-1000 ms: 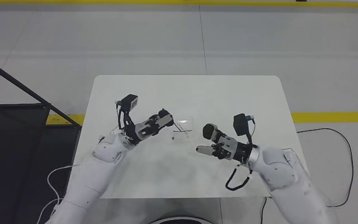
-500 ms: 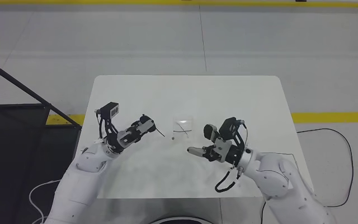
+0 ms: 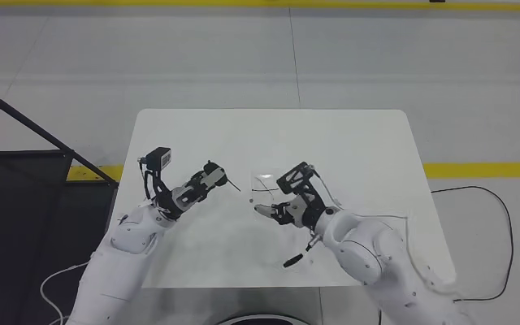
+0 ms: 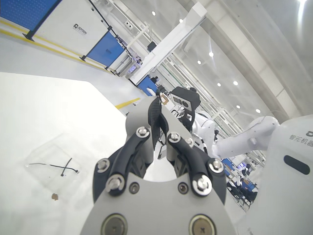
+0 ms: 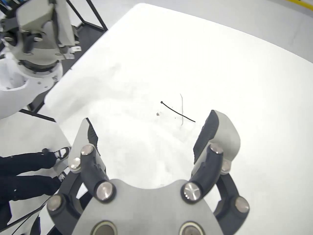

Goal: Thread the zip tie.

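As left gripper (image 4: 157, 108) pinches tie (image 3: 234, 184), right (image 5: 150, 125) open

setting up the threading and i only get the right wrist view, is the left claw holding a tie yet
observer: yes, in the top view the left claw is shut on a black zip tie, with its tail pointing toward the clear tray.
operator: i see one black tie on the table, any more
observer: the left wrist view shows what look like two black ties crossed inside that tray.
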`<state>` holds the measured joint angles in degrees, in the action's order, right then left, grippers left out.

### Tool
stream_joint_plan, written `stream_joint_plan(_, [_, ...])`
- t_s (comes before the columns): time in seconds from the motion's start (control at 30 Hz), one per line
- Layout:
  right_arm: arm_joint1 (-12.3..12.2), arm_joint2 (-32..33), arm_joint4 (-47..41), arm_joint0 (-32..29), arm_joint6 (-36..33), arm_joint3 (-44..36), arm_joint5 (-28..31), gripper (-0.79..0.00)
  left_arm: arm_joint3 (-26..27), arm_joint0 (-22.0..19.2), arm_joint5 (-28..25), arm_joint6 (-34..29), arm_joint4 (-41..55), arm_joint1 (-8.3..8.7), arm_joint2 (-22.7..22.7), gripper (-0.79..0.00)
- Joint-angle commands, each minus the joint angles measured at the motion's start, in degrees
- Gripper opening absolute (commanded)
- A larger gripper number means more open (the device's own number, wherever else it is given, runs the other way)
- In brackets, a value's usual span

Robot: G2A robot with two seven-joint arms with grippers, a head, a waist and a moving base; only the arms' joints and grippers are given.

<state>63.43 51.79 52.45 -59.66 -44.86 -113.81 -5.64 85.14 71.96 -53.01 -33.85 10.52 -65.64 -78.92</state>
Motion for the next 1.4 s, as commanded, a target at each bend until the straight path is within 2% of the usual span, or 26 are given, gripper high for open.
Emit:
stream_joint_plan(0.0, [1.22,-3.84,1.53,4.65,-4.33,2.37,-3.76,0.000,-0.40,0.16,0.73,0.53,0.02,0.12,-0.60,-0.785])
stream_joint_plan(0.13, [4.43,-10.97,3.01,13.98,-10.75,8.95,-9.00,0.000,-1.39,-0.05,2.44,1.65,-0.26,0.33,-1.87,-0.785])
stream_joint_plan(0.2, [6.35,-14.51,3.57,17.97,-12.09,12.62,-11.62,0.000,-1.83,-0.17,3.05,2.01,-0.17,0.38,-2.05,-0.785])
stream_joint_plan(0.3, [8.94,-18.13,1.92,22.38,-12.50,17.21,-12.31,0.000,-2.38,-0.40,3.77,2.65,-0.87,0.43,-2.36,-0.785])
stream_joint_plan(0.8, [8.99,-18.31,2.67,21.93,-11.83,17.67,-12.22,0.000,-2.46,-0.63,6.13,4.25,-2.48,0.41,-2.27,-0.785])
stream_joint_plan(0.9, [10.06,-20.20,6.07,22.86,-13.03,19.06,-14.24,0.000,-1.49,0.20,7.04,5.61,-3.75,0.46,-2.78,-0.785])
stream_joint_plan(1.1, [13.78,-24.68,6.89,26.89,-14.50,25.39,-13.48,0.000,-1.49,1.70,7.67,5.85,-3.37,0.83,-4.72,-0.785])
stream_joint_plan(1.13, [14.45,-25.22,6.83,27.52,-14.70,26.62,-13.61,-0.015,-1.56,1.79,7.78,5.58,-3.20,0.89,-4.84,-0.785])
stream_joint_plan(1.23, [16.42,-26.70,6.72,29.16,-15.20,29.85,-14.04,-0.142,-1.83,1.85,7.98,5.21,-2.71,0.98,-5.05,-0.785])
stream_joint_plan(1.37, [18.57,-27.30,5.82,30.63,-15.09,33.78,-13.98,-0.262,-1.89,1.85,8.04,5.01,-2.71,1.04,-5.05,-0.785])
